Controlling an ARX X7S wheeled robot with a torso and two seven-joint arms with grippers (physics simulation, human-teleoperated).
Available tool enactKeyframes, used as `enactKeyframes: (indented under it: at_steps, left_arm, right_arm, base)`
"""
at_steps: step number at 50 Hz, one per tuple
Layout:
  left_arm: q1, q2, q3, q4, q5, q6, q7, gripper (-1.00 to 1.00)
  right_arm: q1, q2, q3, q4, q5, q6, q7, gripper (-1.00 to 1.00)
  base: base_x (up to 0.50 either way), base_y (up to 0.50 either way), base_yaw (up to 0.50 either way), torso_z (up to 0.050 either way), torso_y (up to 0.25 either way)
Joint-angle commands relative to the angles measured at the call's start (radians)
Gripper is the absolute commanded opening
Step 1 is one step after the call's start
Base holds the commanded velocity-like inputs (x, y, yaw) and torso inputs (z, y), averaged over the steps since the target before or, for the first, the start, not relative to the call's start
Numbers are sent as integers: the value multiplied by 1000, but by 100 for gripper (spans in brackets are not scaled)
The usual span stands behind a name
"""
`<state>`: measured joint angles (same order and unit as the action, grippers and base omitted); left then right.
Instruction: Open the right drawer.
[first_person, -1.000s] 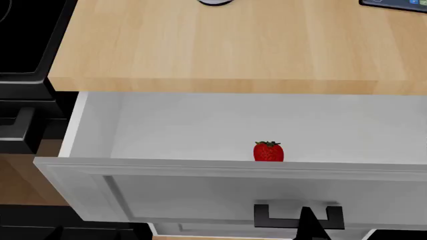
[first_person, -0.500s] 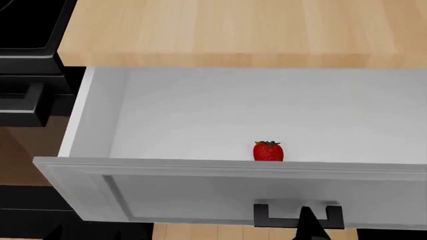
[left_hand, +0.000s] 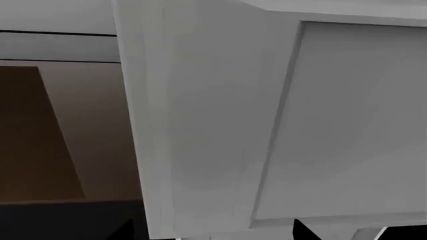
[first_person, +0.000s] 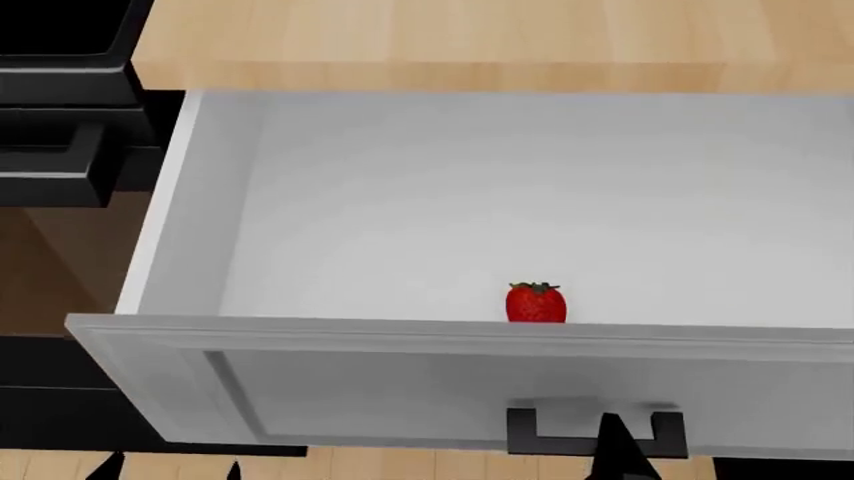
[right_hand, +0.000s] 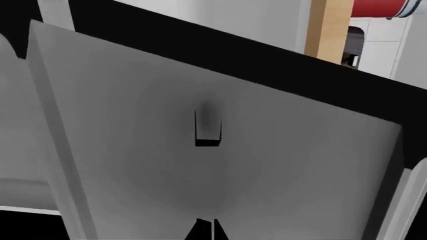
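The right drawer (first_person: 400, 240) is seen drawn far out from under the wooden counter (first_person: 441, 40), its white floor exposed almost to the back wall, so the pulling step is judged to be at or near its end. The drawer fills the middle of the head view, its light-grey panel front (first_person: 374, 395) nearest the camera and its black squared handle (first_person: 597, 430) at the lower edge of that view. A dark tip of the right hand (first_person: 617, 440) is seen rising in front of the handle's middle; in the right wrist view two dark fingertips (right_hand: 207, 229) are shown close together below the handle (right_hand: 207, 127), but whether they are pinching the handle or merely resting pressed together cannot be told. The left hand is open: the drawer's front corner (left_hand: 200, 125) and two dark fingertips wide apart at the frame's edge are seen in the left wrist view. Inside the drawer a single strawberry (first_person: 537, 302) is lying on the white floor, just behind the front wall and a little left of the handle; nothing else is seen in it. What remains is judged to be slight: a short further pull, if any travel is left, then release of the handle.
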<state>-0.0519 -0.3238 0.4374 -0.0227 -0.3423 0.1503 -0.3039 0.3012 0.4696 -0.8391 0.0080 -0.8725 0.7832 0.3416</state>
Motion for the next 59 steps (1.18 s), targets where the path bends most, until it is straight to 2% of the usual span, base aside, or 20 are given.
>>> enactKeyframes:
  at_steps: [1,59]
  left_arm:
    - [-1,-1,2,-5,-1,5,-1,100]
    - [-5,-9,12,-1,-6,4,-15,100]
  right_arm:
    - [0,-13,-29,-23,-82,-5,37,-100]
    - [1,-6,-32,-32,-94,4,24,-100]
  base:
    - [-145,0,0,0,0]
    - [-143,0,0,1,1]
